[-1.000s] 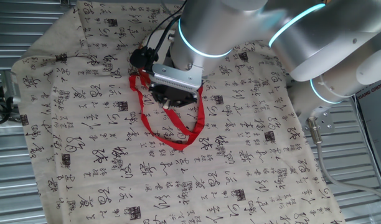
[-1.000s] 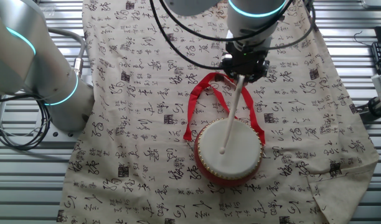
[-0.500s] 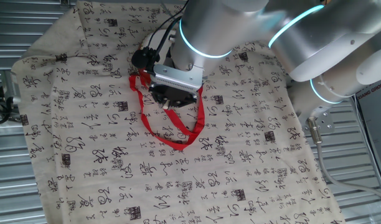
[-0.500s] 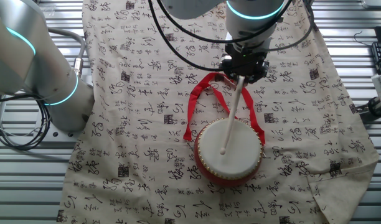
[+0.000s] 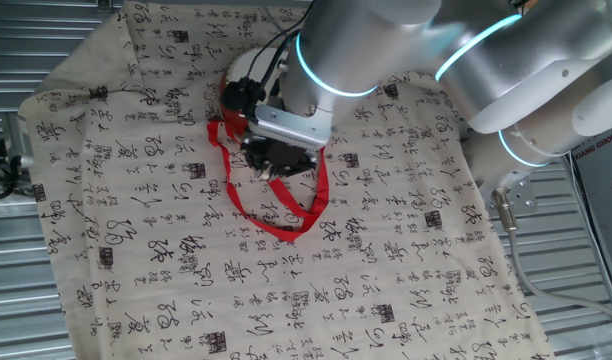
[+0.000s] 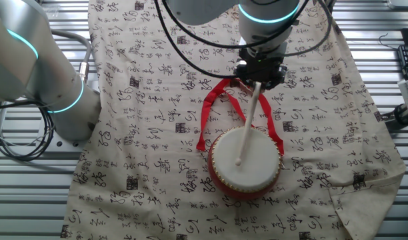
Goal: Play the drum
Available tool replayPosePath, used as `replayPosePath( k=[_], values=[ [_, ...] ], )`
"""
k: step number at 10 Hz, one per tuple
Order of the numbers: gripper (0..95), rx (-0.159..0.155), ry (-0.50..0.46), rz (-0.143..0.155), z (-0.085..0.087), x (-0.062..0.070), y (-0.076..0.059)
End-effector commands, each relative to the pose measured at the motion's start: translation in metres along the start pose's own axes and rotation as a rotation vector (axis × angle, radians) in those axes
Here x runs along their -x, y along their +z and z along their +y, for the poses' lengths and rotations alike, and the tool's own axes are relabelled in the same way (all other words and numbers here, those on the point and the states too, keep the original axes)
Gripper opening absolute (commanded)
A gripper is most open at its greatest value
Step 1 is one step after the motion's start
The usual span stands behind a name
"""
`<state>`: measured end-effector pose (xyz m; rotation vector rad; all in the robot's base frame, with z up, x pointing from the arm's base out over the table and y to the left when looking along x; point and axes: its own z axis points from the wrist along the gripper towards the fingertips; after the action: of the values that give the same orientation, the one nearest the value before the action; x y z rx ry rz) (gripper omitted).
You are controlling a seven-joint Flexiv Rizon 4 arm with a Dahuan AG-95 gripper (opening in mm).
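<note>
One drum [image 6: 245, 162] sits on the worktop [image 6: 144, 100], which is draped in a cream cloth [image 5: 186, 260] printed with black calligraphy; in the other fixed view it lies toward the near edge, cream-white head facing up and red side wall showing around its lower rim. Its red ribbon strap [image 6: 207, 113] loops away from the drum across the cloth toward the arm. The gripper [image 6: 259, 77] hangs above the far end of that loop, its fingers pinching the upper end of a thin pale drumstick [image 6: 249, 121]. The stick slants down from the gripper, and its small rounded tip lies over the middle of the drum head; contact cannot be told. In the one fixed view the arm hides most of the drum, and only the ribbon loop [image 5: 276, 215] shows clearly.
</note>
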<state>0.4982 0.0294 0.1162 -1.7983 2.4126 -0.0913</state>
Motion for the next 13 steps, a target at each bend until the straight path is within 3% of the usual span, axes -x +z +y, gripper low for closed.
replayPosePath(
  k=[1, 2, 3, 4, 13],
  values=[
    [0.0, -0.025, 0.020, -0.063, 0.001, 0.000, 0.000],
    [0.0, -0.004, 0.012, -0.036, 0.001, 0.001, -0.002],
    [0.0, -0.006, -0.005, 0.051, 0.001, 0.002, -0.007],
    [0.0, 0.001, -0.004, 0.083, 0.000, 0.003, -0.013],
    [0.0, 0.032, 0.010, 0.092, 0.000, 0.004, -0.015]
  ],
)
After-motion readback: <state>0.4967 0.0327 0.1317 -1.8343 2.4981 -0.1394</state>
